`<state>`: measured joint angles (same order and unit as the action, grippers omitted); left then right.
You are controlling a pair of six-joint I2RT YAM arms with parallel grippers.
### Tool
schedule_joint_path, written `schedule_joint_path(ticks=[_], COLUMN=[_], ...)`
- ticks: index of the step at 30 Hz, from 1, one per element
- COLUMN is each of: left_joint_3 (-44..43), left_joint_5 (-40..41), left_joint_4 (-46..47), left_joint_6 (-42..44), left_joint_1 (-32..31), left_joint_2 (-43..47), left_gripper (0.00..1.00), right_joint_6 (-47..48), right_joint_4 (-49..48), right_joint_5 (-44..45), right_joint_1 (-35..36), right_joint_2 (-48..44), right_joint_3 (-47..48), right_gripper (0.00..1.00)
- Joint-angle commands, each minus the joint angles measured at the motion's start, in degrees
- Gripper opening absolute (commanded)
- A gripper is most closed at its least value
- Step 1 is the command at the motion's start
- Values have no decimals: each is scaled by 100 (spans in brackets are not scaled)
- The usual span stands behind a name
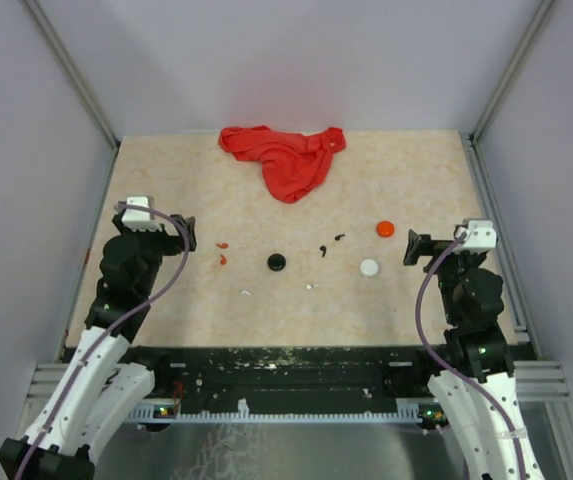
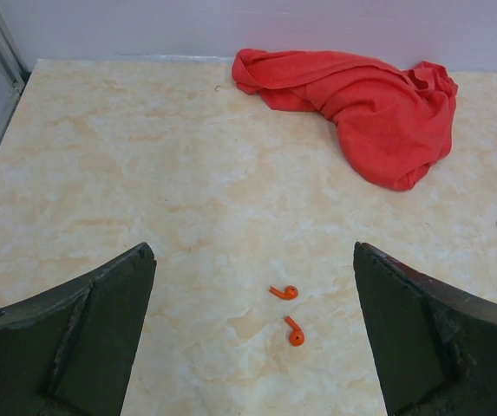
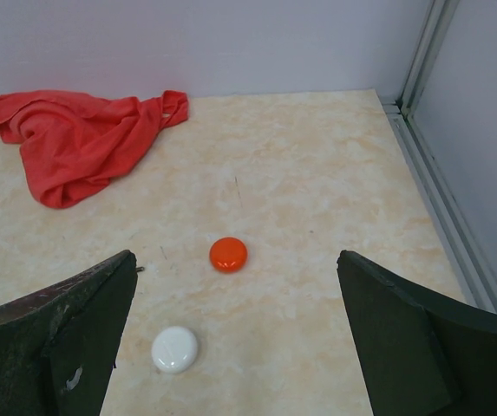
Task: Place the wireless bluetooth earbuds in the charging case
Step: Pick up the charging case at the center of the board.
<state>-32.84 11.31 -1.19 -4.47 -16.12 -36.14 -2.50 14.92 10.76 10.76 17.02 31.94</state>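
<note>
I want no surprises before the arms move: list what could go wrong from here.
The red earbuds are tiny beside the wide-open left fingers; a pinch may flick one away. The red case lies over on the right arm's side, so the carry is long and a drop is possible. The white earbuds barely stand out from the pale table and could be missed.
</note>
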Motion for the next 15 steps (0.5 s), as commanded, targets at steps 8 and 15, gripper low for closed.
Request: schedule_joint_path(ticks=[8,15], left_joint_3=[-401,-809], left_joint_5=[-1415,-2131], left_joint_4=[-247,-843], left_joint_6=[-989,-1481], left_joint_1=[-14,-143], left_joint_2=[-1111,-2063], left_gripper=[100,99], right_joint_6=[-27,-17], right_joint_4=[-215,-222], right_joint_5=[-303,-616], right_joint_1=[30,28], right_joint_2=[143,325], right_joint_3=[228,242], right_gripper=[98,99])
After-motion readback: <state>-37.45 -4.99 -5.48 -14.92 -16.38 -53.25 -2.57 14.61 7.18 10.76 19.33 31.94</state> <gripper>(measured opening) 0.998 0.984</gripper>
